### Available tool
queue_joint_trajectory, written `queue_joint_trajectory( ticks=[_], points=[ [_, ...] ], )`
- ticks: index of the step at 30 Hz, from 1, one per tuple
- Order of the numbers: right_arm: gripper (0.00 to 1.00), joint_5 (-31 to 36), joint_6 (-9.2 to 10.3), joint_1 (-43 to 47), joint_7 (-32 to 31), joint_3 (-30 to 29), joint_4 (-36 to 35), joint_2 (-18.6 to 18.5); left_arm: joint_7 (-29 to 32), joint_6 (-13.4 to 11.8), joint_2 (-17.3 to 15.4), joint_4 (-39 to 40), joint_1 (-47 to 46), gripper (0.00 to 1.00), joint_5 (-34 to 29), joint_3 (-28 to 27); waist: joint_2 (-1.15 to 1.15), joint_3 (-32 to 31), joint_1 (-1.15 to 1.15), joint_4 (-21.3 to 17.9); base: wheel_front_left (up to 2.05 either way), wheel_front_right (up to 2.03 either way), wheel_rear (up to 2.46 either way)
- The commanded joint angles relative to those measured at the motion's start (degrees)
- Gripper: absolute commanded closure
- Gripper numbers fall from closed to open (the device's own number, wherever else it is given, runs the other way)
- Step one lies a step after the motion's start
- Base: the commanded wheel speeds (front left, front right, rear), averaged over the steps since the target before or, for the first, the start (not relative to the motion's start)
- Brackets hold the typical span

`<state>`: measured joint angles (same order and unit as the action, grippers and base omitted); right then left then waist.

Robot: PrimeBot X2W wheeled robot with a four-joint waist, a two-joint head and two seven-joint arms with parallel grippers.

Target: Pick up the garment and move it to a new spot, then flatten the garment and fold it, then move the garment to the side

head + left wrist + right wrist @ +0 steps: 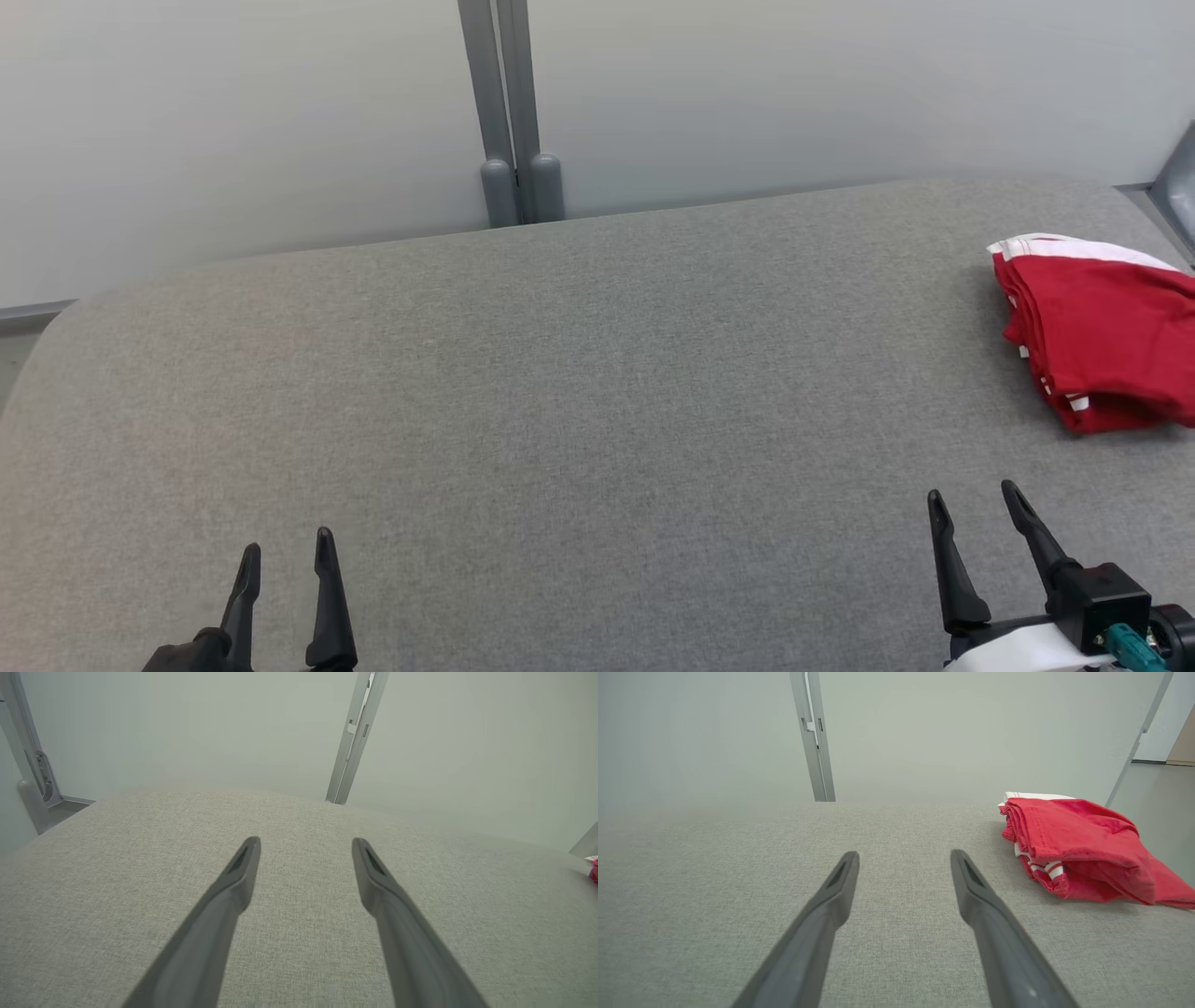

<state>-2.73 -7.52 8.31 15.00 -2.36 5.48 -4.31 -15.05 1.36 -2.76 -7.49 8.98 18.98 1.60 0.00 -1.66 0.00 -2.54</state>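
Note:
The garment (1097, 331) is red with white stripes. It lies folded in a bundle near the right edge of the grey table (560, 401). The right wrist view has the garment (1078, 847) at the right, ahead of the fingers. A sliver of the garment (593, 870) peeks in at the right edge of the left wrist view. My left gripper (285, 551) stands open at the lower left, nothing between its fingers. My right gripper (973, 499) is open too, low at the right, a short way in front of the garment and apart from it.
A pale wall runs behind the table, with a grey double post (509, 112) at its middle. The table's far edge and rounded left corner (56, 327) are in sight. Another grey post (28, 765) stands off the left corner.

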Motion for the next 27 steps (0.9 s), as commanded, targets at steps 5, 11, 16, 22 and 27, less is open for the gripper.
queue_joint_trajectory(
  ticks=[5, 11, 16, 22, 27],
  points=[
    [0.00, 1.4, 0.06, 0.3, 0.2, 0.5, -0.9, 0.6, -0.1, 0.0, -0.3, -0.4, 0.3, 0.00, -0.7, -0.1, 0.00, 0.1, 0.00, -0.7, 0.00, 0.00, 0.00],
    [1.00, 0.6, 0.00, 0.5, -0.1, 0.4, 1.3, 0.8, 0.4, 0.1, 0.2, -2.5, 0.0, 1.00, -0.9, 0.4, 0.00, 0.2, 0.00, -0.6, 0.00, 0.00, 0.00],
    [1.00, -4.6, 0.00, -0.1, -1.2, 0.4, 2.3, 0.9, 1.6, 0.5, 0.2, -3.4, -0.9, 1.00, 3.3, 0.0, 0.00, 0.3, 0.00, -0.5, 0.00, 0.00, 0.00],
    [1.00, -11.9, 0.00, -1.4, -2.6, 0.3, 2.8, 0.7, 3.3, 1.0, 0.2, -3.7, -2.1, 1.00, 9.1, -0.7, 0.00, 0.3, 0.00, -0.4, 0.00, 0.00, 0.00],
    [1.00, -17.5, 0.01, -2.4, -3.8, 0.2, 3.2, 0.6, 4.5, 1.3, 0.1, -3.8, -3.1, 1.00, 13.6, -1.2, 0.00, 0.4, 0.00, -0.2, 0.00, 0.00, 0.00]
  ],
)
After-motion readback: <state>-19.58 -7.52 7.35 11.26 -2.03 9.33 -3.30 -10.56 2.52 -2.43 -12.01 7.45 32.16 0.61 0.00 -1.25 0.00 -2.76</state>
